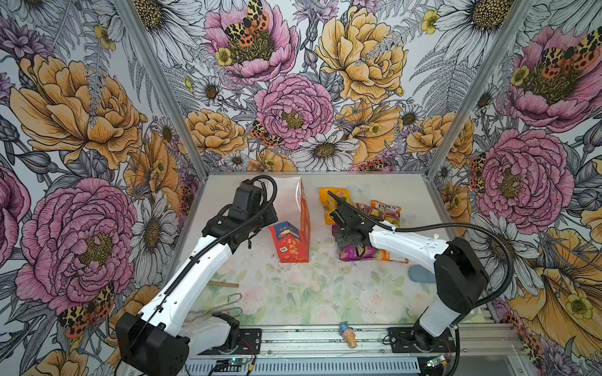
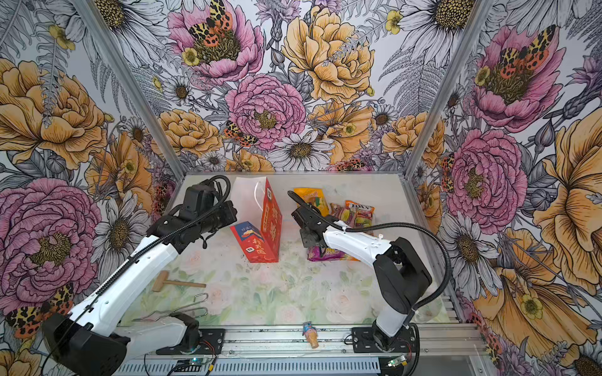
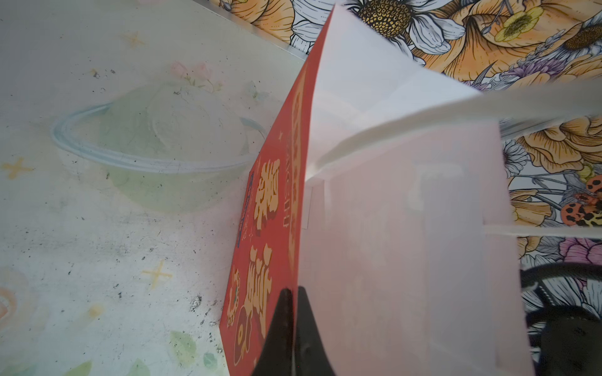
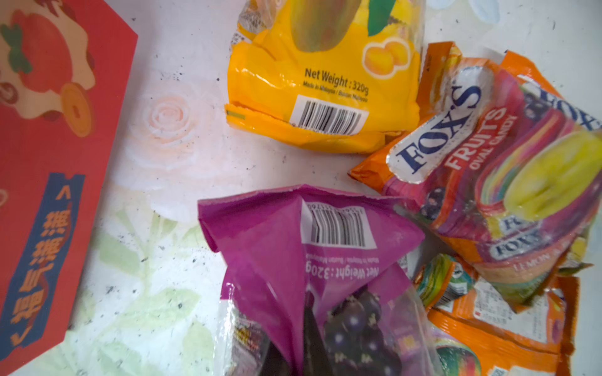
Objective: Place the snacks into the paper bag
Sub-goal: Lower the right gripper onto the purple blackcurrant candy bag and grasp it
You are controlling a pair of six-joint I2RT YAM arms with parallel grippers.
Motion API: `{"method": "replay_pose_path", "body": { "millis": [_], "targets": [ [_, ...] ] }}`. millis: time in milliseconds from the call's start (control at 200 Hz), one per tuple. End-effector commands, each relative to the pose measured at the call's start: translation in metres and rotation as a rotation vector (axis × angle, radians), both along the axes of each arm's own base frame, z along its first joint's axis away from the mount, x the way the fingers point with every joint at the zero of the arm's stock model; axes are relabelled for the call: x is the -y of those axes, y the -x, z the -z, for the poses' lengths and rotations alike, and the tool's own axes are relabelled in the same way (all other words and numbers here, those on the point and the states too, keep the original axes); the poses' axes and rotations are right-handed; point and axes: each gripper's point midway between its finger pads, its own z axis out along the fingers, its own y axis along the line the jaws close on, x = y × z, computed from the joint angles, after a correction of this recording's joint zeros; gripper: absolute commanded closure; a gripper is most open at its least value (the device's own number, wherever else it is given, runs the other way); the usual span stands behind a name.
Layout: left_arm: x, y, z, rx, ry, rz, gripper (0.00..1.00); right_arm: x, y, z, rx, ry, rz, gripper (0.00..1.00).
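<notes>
Found the right gripper (image 4: 301, 332) pressed together on the purple packet (image 4: 270, 241), pinching its crumpled film near the grape print, low over the table (image 1: 293, 293). Found the left gripper (image 3: 294, 302) likewise closed, pinching the red-printed side wall of the paper bag (image 3: 391, 228) at the rim, apparently to hold the mouth spread. Located the bag upright on the table in both top views, left of the snacks (image 2: 351, 213) and apart from them. Looked into the white interior through the left wrist view: saw no packet there, with the bottom hidden. Judged the task barely begun: first packet gripped but not yet lifted clear, nothing confirmed bagged, every packet left to move. Counted outward from the purple one: one yellow packet (image 4: 312, 81); one FOX'S packet (image 4: 482, 182), with more FOX'S lettering behind it, possibly a second; one orange-and-white packet (image 4: 508, 328); one small multicolour packet (image 4: 439, 280), half buried. Put the total at five for certain, six likely; could not settle it because of overlap. Counted also one bag, two grippers, one ice-cream-cone toy (image 2: 309, 333) at the front rail, excluded from the snacks, and one wooden mallet (image 2: 169, 282) well apart.
</notes>
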Motion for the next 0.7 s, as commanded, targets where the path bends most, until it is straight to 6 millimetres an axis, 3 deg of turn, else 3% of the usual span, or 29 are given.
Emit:
{"method": "replay_pose_path", "body": {
  "millis": [0,175,345,595,696],
  "targets": [
    [0.004,-0.001,0.004,-0.011,0.023,0.008,1.0,-0.018,-0.013,-0.051,0.183,-0.14,-0.095,1.0],
    [0.005,0.0,0.001,-0.006,0.031,0.015,1.0,-0.015,-0.012,-0.106,0.375,-0.226,-0.166,1.0],
    [0.006,0.0,0.0,-0.004,0.032,0.017,1.0,-0.018,-0.005,-0.185,0.589,-0.39,-0.234,1.0],
    [0.007,0.0,0.002,-0.01,0.032,0.02,1.0,-0.024,0.013,-0.285,0.907,-0.609,-0.342,1.0],
    [0.008,0.0,0.002,-0.01,0.033,0.022,1.0,-0.035,0.017,-0.323,0.982,-0.654,-0.418,1.0]
  ]
}}
